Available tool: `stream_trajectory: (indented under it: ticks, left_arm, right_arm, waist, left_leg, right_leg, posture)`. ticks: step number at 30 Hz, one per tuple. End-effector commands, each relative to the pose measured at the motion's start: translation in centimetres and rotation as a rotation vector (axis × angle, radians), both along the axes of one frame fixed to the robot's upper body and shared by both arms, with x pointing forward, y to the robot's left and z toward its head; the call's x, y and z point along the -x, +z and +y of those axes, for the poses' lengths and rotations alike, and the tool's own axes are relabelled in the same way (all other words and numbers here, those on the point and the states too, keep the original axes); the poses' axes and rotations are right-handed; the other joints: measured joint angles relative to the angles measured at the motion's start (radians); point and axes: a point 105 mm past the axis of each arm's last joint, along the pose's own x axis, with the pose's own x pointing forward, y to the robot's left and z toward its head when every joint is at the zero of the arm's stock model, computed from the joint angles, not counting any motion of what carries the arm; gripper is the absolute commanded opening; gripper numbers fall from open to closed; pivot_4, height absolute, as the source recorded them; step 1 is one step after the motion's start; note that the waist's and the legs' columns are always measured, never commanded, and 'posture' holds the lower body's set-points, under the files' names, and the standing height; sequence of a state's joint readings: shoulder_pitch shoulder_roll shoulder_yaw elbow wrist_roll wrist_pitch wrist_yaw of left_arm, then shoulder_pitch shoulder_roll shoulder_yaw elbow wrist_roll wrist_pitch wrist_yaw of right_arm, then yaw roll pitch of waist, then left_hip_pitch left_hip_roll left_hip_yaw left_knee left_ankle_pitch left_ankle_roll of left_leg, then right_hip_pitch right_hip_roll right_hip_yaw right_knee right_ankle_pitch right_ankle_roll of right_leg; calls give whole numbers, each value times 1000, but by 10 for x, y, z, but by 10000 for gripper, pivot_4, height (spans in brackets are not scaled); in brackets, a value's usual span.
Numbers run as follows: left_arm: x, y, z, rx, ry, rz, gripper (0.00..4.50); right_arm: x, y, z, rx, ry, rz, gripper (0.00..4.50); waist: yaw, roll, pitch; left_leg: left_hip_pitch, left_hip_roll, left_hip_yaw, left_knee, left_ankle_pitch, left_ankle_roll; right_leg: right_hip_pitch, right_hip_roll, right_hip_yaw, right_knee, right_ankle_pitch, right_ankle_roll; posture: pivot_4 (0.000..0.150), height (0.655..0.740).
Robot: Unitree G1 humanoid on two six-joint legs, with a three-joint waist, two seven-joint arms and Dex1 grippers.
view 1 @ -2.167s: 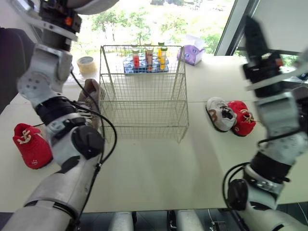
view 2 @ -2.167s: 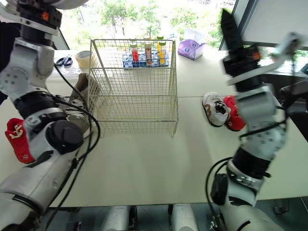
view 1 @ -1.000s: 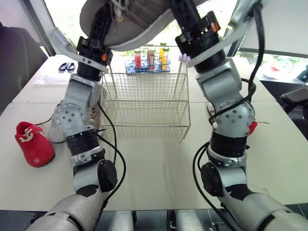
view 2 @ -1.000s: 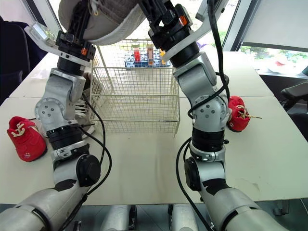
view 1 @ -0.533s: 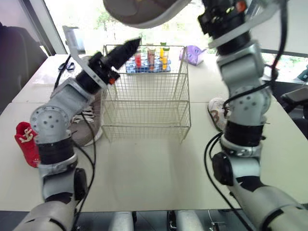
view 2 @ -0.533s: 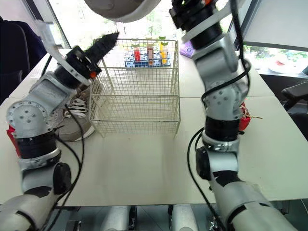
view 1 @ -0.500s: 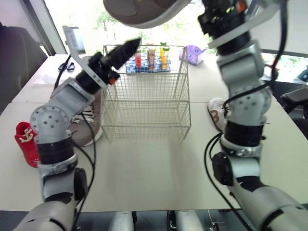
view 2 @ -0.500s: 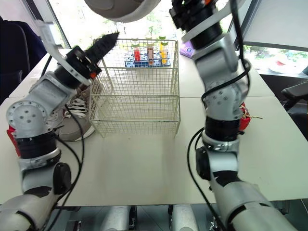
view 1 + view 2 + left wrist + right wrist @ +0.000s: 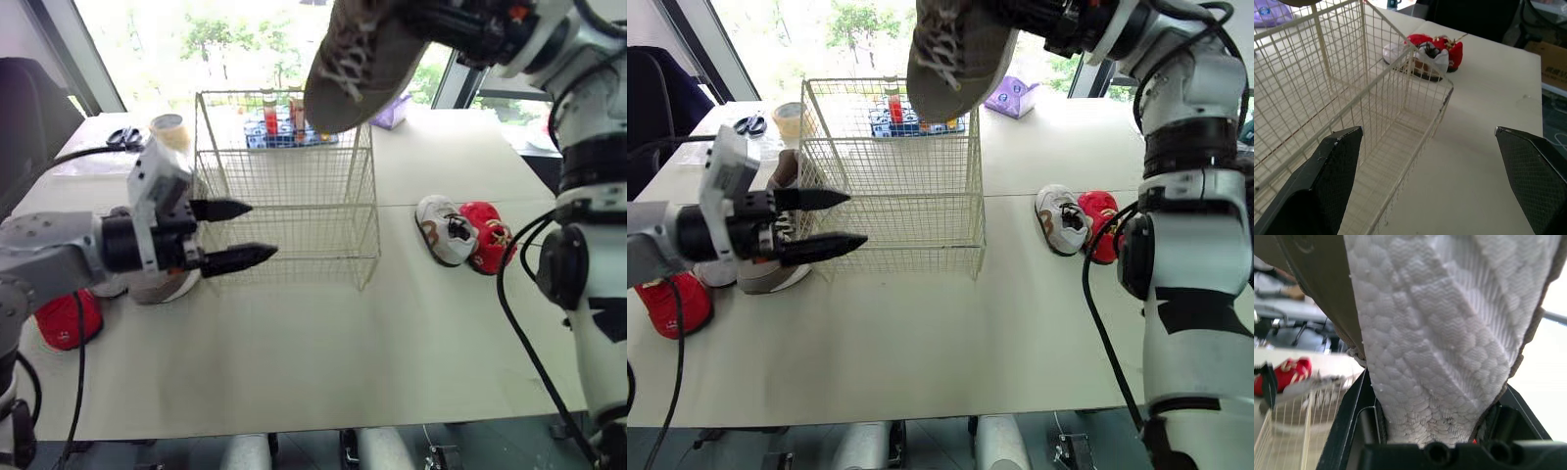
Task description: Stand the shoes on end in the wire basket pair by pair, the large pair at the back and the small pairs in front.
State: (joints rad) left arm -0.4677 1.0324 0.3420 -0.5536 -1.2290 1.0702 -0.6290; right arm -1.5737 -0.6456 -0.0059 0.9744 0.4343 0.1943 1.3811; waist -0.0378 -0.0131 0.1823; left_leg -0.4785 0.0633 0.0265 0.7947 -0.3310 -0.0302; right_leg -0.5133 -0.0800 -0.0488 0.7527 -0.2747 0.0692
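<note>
The right end effector (image 9: 421,22) was clamped on the heel end of a large grey-brown sneaker (image 9: 355,61), its fingers pressed to either side of the shoe. The pale sole faced the wrist camera. The sneaker hung toe-down and tilted beneath that end effector, well above the wire basket (image 9: 294,176), which stood empty on the counter (image 9: 323,343). The left end effector (image 9: 261,230) hovered with its fingers spread wide and nothing between them, their tips aimed at the basket's near corner just ahead. The matching large sneaker (image 9: 769,277) lay on the counter just behind it, and a small red shoe (image 9: 61,320) lay further out on the same side. A small white shoe (image 9: 446,230) and another small red shoe (image 9: 488,238) lay touching each other on the counter well below the right end effector, on the far side of the basket from the left one. The step in hand appeared to be setting the first large shoe at the back. To do it well, the toe should come straight down inside the rim, close against the rear wall, with the laces kept off the wire. The shoe should be turned upright before release and room left beside it for its mate. The left end effector would best hold clear of the descent.
</note>
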Motion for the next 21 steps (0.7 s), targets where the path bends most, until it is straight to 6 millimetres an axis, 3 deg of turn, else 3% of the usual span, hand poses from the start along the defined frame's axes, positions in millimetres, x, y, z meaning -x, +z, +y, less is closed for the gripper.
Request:
stream_trajectory:
  ticks: [1,9,14,19,20,21]
  left_arm:
    - [4,9,6,-7,36,-64,44509]
    - [-5,2,5,69,96,-85,44509]
    - [-9,-5,0,117,126,-89,44509]
    - [-12,-8,-4,137,132,-94,45000]
    - [-13,-7,-4,144,135,-97,45000]
    - [-13,-7,-4,148,139,-99,45000]
  right_arm:
    - [7,15,7,39,39,-59,17004]
    - [-9,-16,39,184,54,-19,17004]
    - [-16,-36,47,259,48,24,17004]
    - [-29,-44,42,262,-55,23,41381]
    - [-32,-45,38,263,-81,12,44345]
    - [-33,-44,35,254,-101,7,44345]
  waist:
    - [0,0,0]
    - [-4,-1,0]
    - [-3,-1,0]
    - [-2,-1,0]
    - [-3,-1,0]
    - [-3,-1,0]
  left_leg:
    - [0,0,0,0,0,0]
    - [0,0,1,0,0,0]
    - [0,0,1,0,0,0]
    - [-1,0,1,0,0,-1]
    - [0,0,1,0,0,-1]
    - [0,0,1,0,0,-1]
  right_leg:
    - [0,0,0,-1,0,0]
    - [0,-1,0,0,1,1]
    - [0,-1,0,0,2,4]
    - [0,-1,0,0,2,4]
    - [0,-1,0,0,2,4]
    - [0,-1,0,0,2,3]
  posture:
    - [1500,6552]
    - [1500,6552]
    - [1500,6552]
    - [1500,6552]
    - [1500,6552]
    - [1500,6552]
